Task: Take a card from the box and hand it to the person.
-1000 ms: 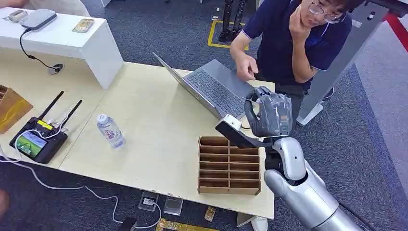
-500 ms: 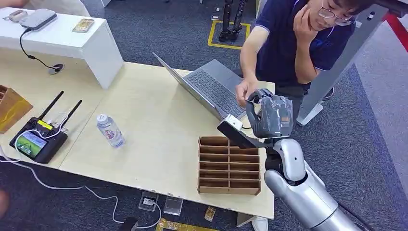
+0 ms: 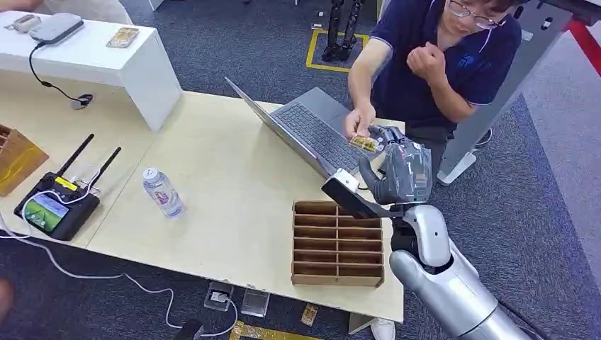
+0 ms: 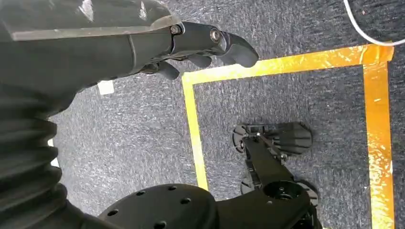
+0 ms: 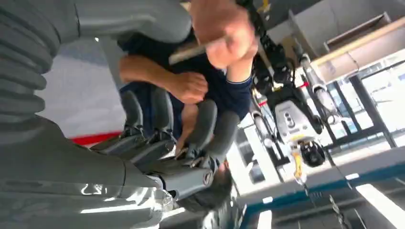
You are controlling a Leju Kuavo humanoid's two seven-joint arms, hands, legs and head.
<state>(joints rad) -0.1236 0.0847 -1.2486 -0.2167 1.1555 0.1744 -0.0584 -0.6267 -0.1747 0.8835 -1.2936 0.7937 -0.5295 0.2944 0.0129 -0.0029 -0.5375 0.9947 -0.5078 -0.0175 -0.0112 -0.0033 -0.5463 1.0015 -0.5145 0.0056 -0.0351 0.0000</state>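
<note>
Head view: card pinched in the person's hand above the laptop, just beside the raised right hand, fingers spread, empty. Box sits near.

Left hand: hanging over floor, fingers loosely apart, holding nothing.

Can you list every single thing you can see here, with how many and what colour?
Small gold card: one, in the person's hand.
Brown cardboard divider box: one, table's near edge.
Grey open laptop: one, behind the box.
Clear plastic water bottle: one, mid-table.
Black antenna controller: one, table's left.
White desk riser: one, far left.
Pale wooden table: one.
Person in a navy shirt: one, across the table.
Right hand: grey, raised near the card.
Left hand: dark, hanging above the carpet.
</note>
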